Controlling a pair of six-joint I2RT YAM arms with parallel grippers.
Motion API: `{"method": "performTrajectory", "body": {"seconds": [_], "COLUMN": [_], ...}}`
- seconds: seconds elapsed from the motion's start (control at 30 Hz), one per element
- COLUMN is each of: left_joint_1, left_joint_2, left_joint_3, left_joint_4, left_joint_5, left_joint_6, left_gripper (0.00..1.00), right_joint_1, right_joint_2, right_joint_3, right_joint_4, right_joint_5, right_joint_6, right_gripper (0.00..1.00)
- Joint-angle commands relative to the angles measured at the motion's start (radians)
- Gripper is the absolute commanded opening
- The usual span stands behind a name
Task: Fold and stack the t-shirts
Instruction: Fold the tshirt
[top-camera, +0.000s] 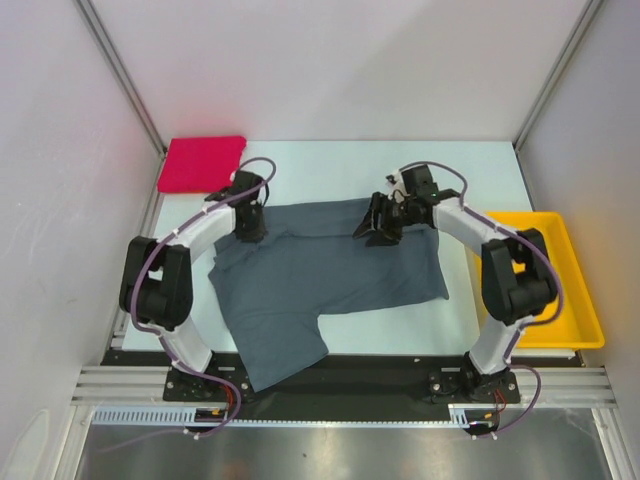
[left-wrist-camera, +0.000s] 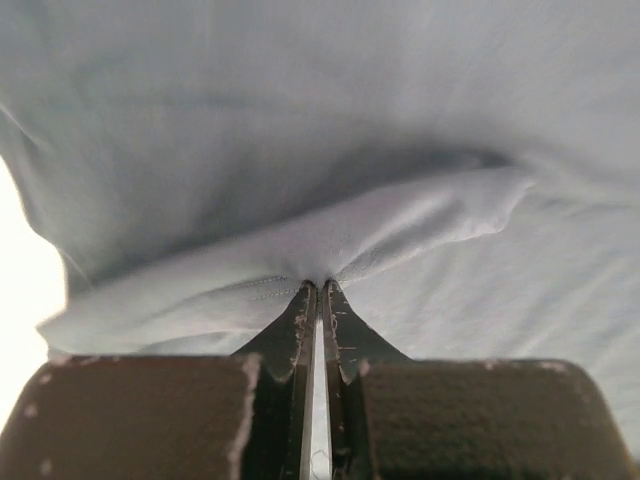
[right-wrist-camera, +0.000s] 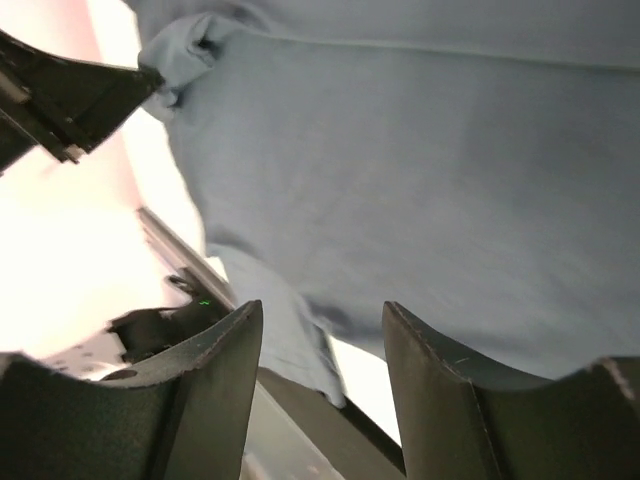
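The slate-grey t-shirt (top-camera: 330, 272) lies spread over the middle of the table, and one part hangs over the near edge. The pinkish-red t-shirt (top-camera: 203, 163) lies folded at the far left corner. My left gripper (top-camera: 250, 230) is shut on the grey shirt's far left edge. In the left wrist view the jaws (left-wrist-camera: 320, 287) pinch a raised fold of grey cloth (left-wrist-camera: 330, 150). My right gripper (top-camera: 378, 228) is open over the shirt's far edge. Its fingers (right-wrist-camera: 215, 385) stand apart above grey cloth (right-wrist-camera: 420, 170) with nothing between them.
A yellow plastic tray (top-camera: 572, 310) stands at the table's right edge, next to the right arm. White walls close in the back and both sides. The black rail (top-camera: 380, 372) runs along the near edge. The left gripper's fingers (right-wrist-camera: 70, 95) show in the right wrist view.
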Motion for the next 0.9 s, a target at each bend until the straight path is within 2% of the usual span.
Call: {"method": "performTrajectory", "body": {"seconds": [0.0, 0.1, 0.13, 0.2, 0.23, 0.27, 0.33, 0.37, 0.47, 0.57, 0.67, 0.73, 0.87], "left_joint_1": [0.005, 0.006, 0.009, 0.017, 0.018, 0.023, 0.037, 0.044, 0.066, 0.08, 0.126, 0.165, 0.176], "left_joint_2": [0.015, 0.067, 0.081, 0.117, 0.124, 0.132, 0.13, 0.127, 0.095, 0.049, -0.059, -0.18, -0.354], "left_joint_3": [0.138, 0.209, 0.223, 0.255, 0.262, 0.267, 0.272, 0.272, 0.269, 0.273, 0.194, 0.085, -0.11], "left_joint_4": [-0.027, -0.044, -0.045, -0.052, -0.052, -0.048, -0.045, -0.039, -0.027, -0.047, -0.023, 0.01, 0.082], "left_joint_5": [-0.038, -0.042, -0.042, -0.038, -0.035, -0.033, -0.039, -0.03, 0.017, 0.011, 0.046, 0.082, 0.126], "left_joint_6": [0.058, 0.088, 0.095, 0.11, 0.115, 0.119, 0.125, 0.124, 0.124, 0.128, 0.09, 0.04, -0.009], "left_gripper": [0.07, 0.09, 0.09, 0.13, 0.16, 0.21, 0.31, 0.43, 0.52, 0.55, 0.55, 0.53, 0.52], "right_joint_1": [0.036, 0.074, 0.094, 0.114, 0.125, 0.142, 0.156, 0.172, 0.211, 0.237, 0.274, 0.289, 0.298], "right_joint_2": [0.084, 0.178, 0.224, 0.279, 0.305, 0.363, 0.416, 0.46, 0.534, 0.574, 0.603, 0.63, 0.695], "right_joint_3": [0.031, 0.062, 0.067, 0.074, 0.082, 0.087, 0.122, 0.146, 0.244, 0.277, 0.317, 0.353, 0.459], "right_joint_4": [0.243, 0.41, 0.465, 0.673, 0.735, 0.873, 0.966, 0.961, 0.934, 0.973, 0.945, 0.908, 0.833], "right_joint_5": [-0.148, -0.203, -0.23, -0.252, -0.258, -0.264, -0.252, -0.237, -0.206, -0.169, -0.1, -0.044, 0.035], "right_joint_6": [0.16, 0.286, 0.381, 0.493, 0.547, 0.666, 0.734, 0.737, 0.733, 0.763, 0.77, 0.767, 0.8], "right_gripper": [0.57, 0.57, 0.57, 0.57, 0.58, 0.58, 0.58, 0.57, 0.57, 0.56, 0.56, 0.55, 0.45]}}
